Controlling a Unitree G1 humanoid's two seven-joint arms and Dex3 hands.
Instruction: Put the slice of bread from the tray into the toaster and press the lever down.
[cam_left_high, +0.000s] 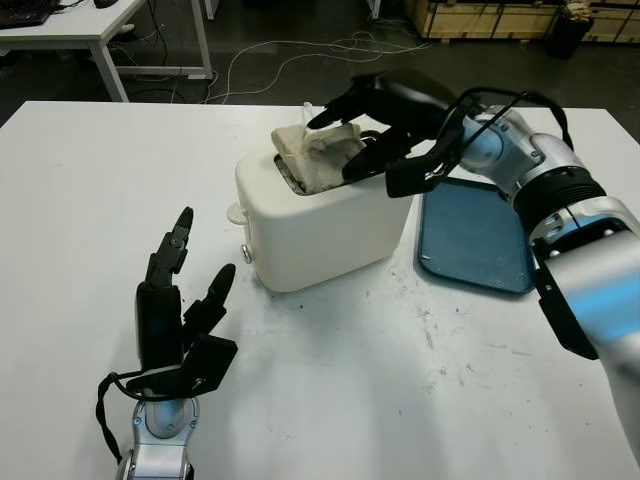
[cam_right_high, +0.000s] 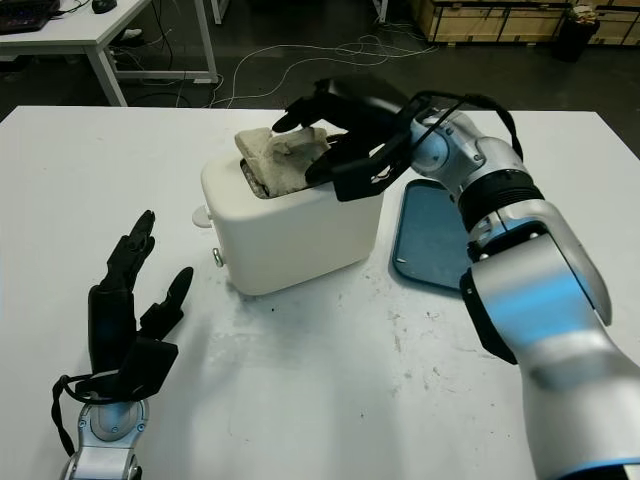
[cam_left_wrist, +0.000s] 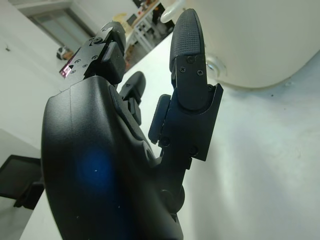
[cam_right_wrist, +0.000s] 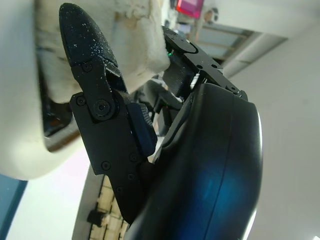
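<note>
The white toaster (cam_left_high: 320, 235) stands in the middle of the white table. A pale slice of bread (cam_left_high: 305, 150) sticks up, tilted, from its top slot, its lower part inside. My right hand (cam_left_high: 335, 147) reaches over the toaster from the right and is partly open around the bread, one finger over its far top edge and the thumb on its near face. In the right wrist view the bread (cam_right_wrist: 135, 30) sits between those fingers above the slot. The lever (cam_left_high: 236, 212) pokes out on the toaster's left end, raised. My left hand (cam_left_high: 185, 290) is open near the front left, apart from the toaster.
A blue tray (cam_left_high: 475, 235) lies bare just right of the toaster, under my right forearm. A small round knob (cam_left_high: 246, 254) sits low on the toaster's left end. Beyond the table's far edge are another white table (cam_left_high: 90, 25), floor cables and wooden crates.
</note>
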